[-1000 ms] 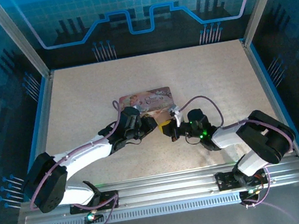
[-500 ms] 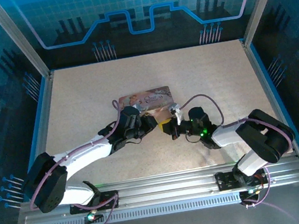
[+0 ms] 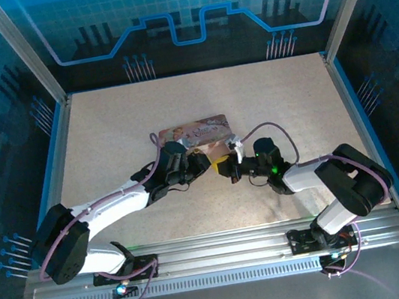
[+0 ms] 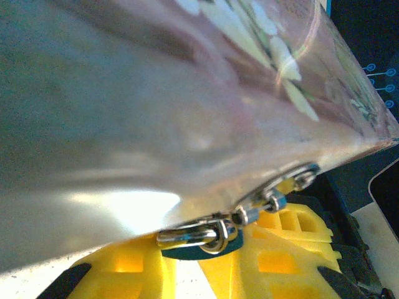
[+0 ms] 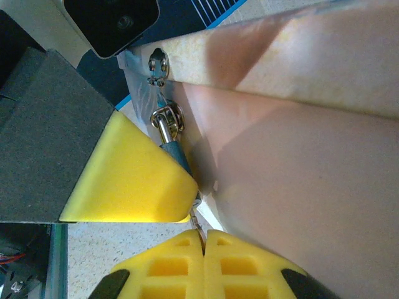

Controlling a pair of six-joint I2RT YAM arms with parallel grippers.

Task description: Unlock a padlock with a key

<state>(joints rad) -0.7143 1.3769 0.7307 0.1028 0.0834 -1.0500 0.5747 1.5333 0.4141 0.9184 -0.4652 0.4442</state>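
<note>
Speckled beige table (image 3: 284, 106), pink tin (image 3: 195, 131) mid-field: padlock (image 5: 176, 151) hangs at the tin's near edge, pinched by my left gripper (image 3: 200, 163), right gripper (image 5: 204, 248) squeezed together on the key (image 5: 199, 223), so I judge insertion is in hand, and next comes a straight push, then a twist.

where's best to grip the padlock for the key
Likely the padlock body, pinched across its sides from the side away from the pink tin: the shackle is hooked to the tin's clasp, and the key needs the other end clear.
</note>
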